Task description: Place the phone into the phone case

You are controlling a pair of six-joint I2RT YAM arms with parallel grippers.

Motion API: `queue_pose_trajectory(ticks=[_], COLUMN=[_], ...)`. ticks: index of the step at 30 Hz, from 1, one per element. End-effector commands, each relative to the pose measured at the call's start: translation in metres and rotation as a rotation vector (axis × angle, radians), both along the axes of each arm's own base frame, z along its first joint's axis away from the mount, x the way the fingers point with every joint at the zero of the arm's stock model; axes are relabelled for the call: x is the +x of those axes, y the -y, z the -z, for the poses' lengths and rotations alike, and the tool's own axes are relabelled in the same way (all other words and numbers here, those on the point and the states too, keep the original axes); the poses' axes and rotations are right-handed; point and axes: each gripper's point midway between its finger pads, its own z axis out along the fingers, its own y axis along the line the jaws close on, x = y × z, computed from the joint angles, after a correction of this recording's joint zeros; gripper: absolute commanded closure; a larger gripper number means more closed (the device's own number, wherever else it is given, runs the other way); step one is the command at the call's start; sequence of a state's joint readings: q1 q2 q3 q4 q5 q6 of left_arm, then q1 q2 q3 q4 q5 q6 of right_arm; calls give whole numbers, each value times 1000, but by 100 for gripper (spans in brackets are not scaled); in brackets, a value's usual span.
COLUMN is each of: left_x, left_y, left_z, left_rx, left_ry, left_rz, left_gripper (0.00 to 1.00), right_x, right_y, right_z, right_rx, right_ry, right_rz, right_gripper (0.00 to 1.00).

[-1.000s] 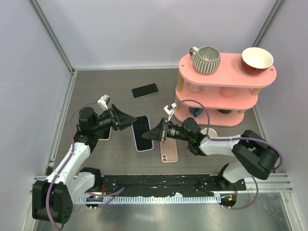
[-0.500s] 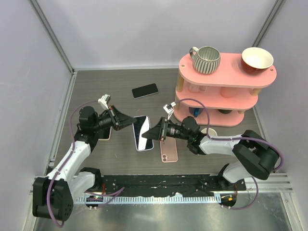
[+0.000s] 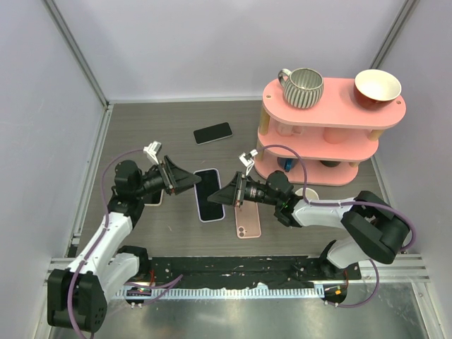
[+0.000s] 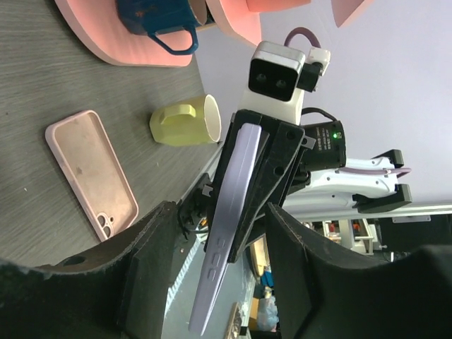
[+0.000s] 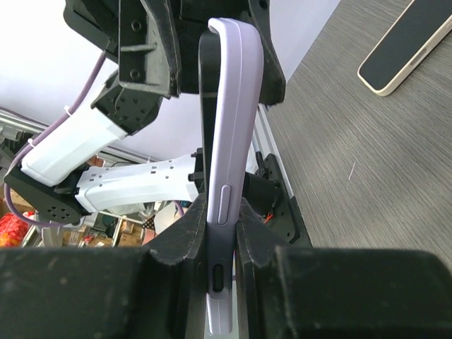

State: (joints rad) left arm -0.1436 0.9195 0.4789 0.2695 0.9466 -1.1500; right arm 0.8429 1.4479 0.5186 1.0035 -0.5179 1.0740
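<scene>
Pinching one edge of the purple case (image 5: 236,106), the right tool (image 5: 222,236) is closed on it, and the black phone (image 5: 203,106) lies flat against the case's inner side. Whether the phone is fully seated cannot be told. The overhead view shows the pair at the centre of the frame, between both arms. The left tool (image 4: 220,210) is open, with a finger on either side of the phone's opposite edge and a gap to each. An empty pink case (image 3: 248,223) lies on the surface (image 3: 141,127), just right of centre.
</scene>
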Motion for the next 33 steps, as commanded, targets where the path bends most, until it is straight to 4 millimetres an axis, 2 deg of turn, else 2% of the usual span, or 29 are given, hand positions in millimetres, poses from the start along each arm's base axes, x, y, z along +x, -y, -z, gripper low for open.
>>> queue_pose_trajectory(ticks=[1,10,13,14,16,19,20,24,26,27,28,33], left_x=[-10,-16,-17,-18,-19,-21,-23,-30,-34,-36,-37,-44], left_y=[3,11,12,13,13,13,14,15,16,16,16,17], left_z=[-9,-8,-11,-13,-12,-14,-15,-22,-24,-24,-24,-24], left_rx=[-57,-86,-92,-94,-93,-95,-96,-99,-98,-98,-98,-96], left_ry=[34,33,40,41,42,52,59,94,109,112,113,116], left_rz=[28,41,51,56,61,73,80,123,154,162,170,211], left_gripper=[44,54,68,78,87,100,100,100,100,100,100,100], right_x=[3,6,7,7,7,9,10,12,17,22,23,36], right_y=[0,-2,-2,-2,-2,-2,-1,7,11,12,16,27], right_z=[-70,-74,-71,-72,-72,-72,-75,-86,-89,-84,-89,-91], right_rx=[180,200,192,194,191,171,167,158,140,109,109,75], right_ry=[159,138,131,132,132,107,111,118,124,111,132,128], right_rz=[22,30,38,41,40,49,54,106,143,172,190,244], right_gripper=[95,91,87,84,80,70,59,41,37,36,36,36])
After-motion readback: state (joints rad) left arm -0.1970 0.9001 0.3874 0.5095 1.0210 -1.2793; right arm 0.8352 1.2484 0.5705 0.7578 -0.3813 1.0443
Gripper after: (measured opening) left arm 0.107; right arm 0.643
